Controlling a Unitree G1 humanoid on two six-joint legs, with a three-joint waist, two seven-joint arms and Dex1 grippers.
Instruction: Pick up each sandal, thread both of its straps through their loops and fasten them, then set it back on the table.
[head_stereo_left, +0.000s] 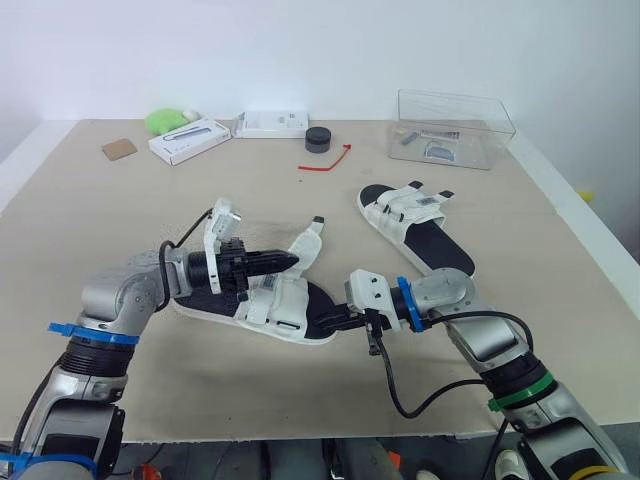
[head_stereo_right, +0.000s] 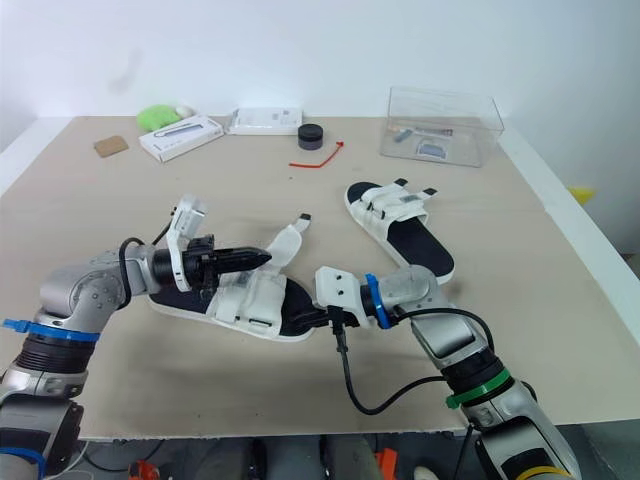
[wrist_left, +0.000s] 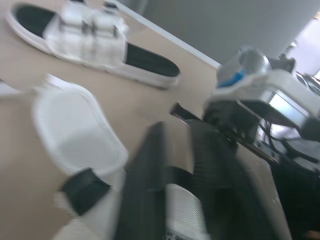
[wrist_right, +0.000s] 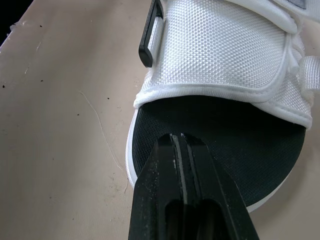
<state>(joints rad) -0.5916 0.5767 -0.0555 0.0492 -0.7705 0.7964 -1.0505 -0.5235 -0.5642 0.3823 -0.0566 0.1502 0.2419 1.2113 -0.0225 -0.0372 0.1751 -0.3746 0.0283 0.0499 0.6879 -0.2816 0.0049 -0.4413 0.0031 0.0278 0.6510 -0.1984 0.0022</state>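
Observation:
The near sandal (head_stereo_left: 262, 300), white straps on a black footbed, lies flat at the table's middle front. One of its straps (head_stereo_left: 306, 250) stands loose, its flap turned up. My left gripper (head_stereo_left: 288, 260) hovers just above the sandal's upper beside that loose strap (wrist_left: 75, 130), fingers narrowly open with nothing between them. My right gripper (wrist_right: 179, 137) is shut and empty, its tip at the black toe end of the footbed (wrist_right: 225, 135); in the left eye view the right gripper (head_stereo_left: 338, 321) meets the sandal's toe end. The second sandal (head_stereo_left: 415, 225) lies flat to the right, farther back.
A clear plastic box (head_stereo_left: 455, 125) stands at the back right. Along the back sit a black round lid (head_stereo_left: 318, 140), a red tie (head_stereo_left: 326, 160), two white boxes (head_stereo_left: 190, 140) (head_stereo_left: 270, 123), a green object (head_stereo_left: 165, 120) and a brown card (head_stereo_left: 118, 148).

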